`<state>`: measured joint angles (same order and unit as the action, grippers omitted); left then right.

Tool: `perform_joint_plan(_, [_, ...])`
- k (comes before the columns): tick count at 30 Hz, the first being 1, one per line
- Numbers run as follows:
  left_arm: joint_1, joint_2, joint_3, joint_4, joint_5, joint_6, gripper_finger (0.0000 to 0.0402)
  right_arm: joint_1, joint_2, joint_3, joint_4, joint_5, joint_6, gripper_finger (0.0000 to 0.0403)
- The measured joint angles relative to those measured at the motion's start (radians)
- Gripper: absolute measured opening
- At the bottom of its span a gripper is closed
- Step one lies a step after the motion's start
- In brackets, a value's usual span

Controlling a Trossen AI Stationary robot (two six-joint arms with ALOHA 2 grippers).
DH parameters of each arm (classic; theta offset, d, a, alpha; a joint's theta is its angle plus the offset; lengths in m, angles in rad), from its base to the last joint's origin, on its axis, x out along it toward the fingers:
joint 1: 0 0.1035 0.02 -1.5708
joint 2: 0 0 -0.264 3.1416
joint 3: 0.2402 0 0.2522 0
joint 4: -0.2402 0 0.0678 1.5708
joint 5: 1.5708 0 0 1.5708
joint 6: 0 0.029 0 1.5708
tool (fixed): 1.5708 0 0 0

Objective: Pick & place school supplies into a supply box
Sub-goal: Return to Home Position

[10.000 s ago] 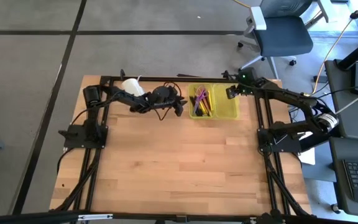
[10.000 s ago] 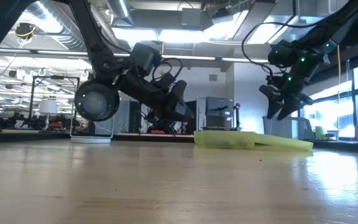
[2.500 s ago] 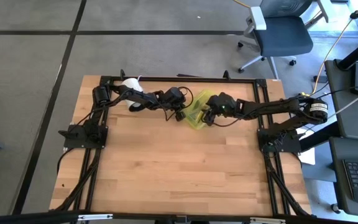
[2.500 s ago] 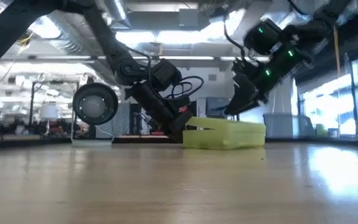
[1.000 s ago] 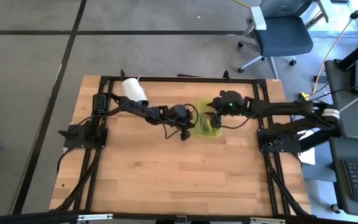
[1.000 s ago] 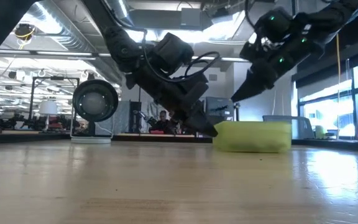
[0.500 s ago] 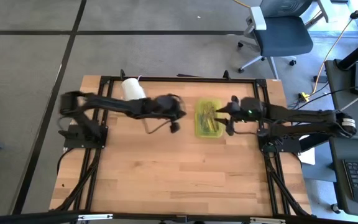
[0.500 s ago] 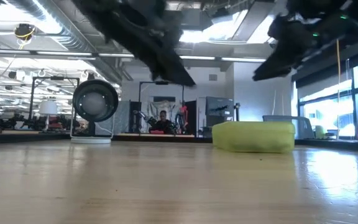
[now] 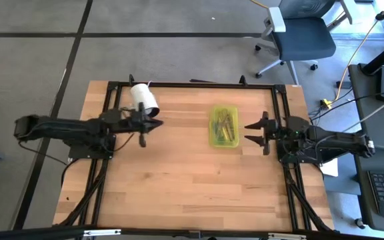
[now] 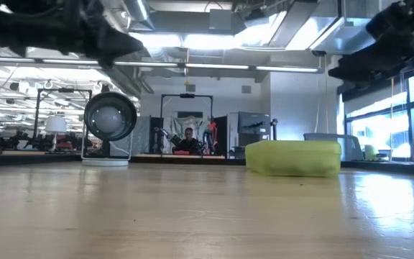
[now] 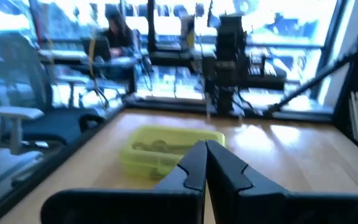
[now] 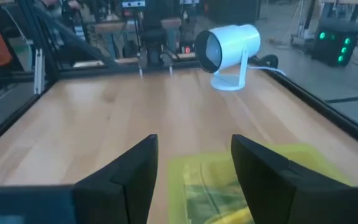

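Two fingers of the right gripper stand wide apart with nothing between them. The gripper is raised off the table over its right side. It points at the supply box and sits near the box's right long side without touching it.

The left gripper has its fingers pressed together on nothing. It is also raised, over the left part of the table, just in front of the white cylinder on its round foot. It faces the box and is well apart from it.

Between the two grippers the box lies flat on the wood with its lid down, toward the far edge and right of the middle. Thin yellow and dark pencils and pens show through the translucent lid. The scissors cannot be made out. An office chair stands on the floor beyond the table.
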<state>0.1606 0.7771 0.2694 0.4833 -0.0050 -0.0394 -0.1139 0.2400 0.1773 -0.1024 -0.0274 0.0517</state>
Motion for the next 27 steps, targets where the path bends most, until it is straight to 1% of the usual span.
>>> perform_joint_plan(2, [0.001,-0.096,-0.045,-0.005,-0.022,-0.002,0.0005,0.000,-0.059,-0.023,-0.019,0.000,0.013,0.0208])
perform_joint_plan(7, [0.001,-0.300,-0.115,-0.091,-0.049,0.016,0.0004,0.000,-0.168,-0.046,-0.067,0.004,0.017,0.0208])
perform_joint_plan(11, [0.001,-0.437,-0.136,-0.217,-0.094,0.001,0.0001,0.000,-0.233,-0.072,-0.075,0.006,-0.008,0.0208])
perform_joint_plan(13, [0.001,-0.486,-0.136,-0.271,-0.105,0.000,0.0001,-0.001,-0.239,-0.086,-0.085,0.007,-0.006,0.0208])
perform_joint_plan(19, [0.001,-0.597,-0.136,-0.352,-0.122,0.020,0.0002,-0.001,-0.239,-0.087,-0.129,0.007,0.018,0.0208])
perform_joint_plan(23, [0.001,-0.672,-0.136,-0.450,-0.200,-0.007,0.0001,-0.001,-0.239,-0.087,-0.139,0.032,-0.005,0.0208])
perform_joint_plan(27, [0.001,-0.731,-0.137,-0.531,-0.204,-0.024,0.0005,-0.001,-0.239,-0.098,-0.105,0.034,-0.013,0.0208])
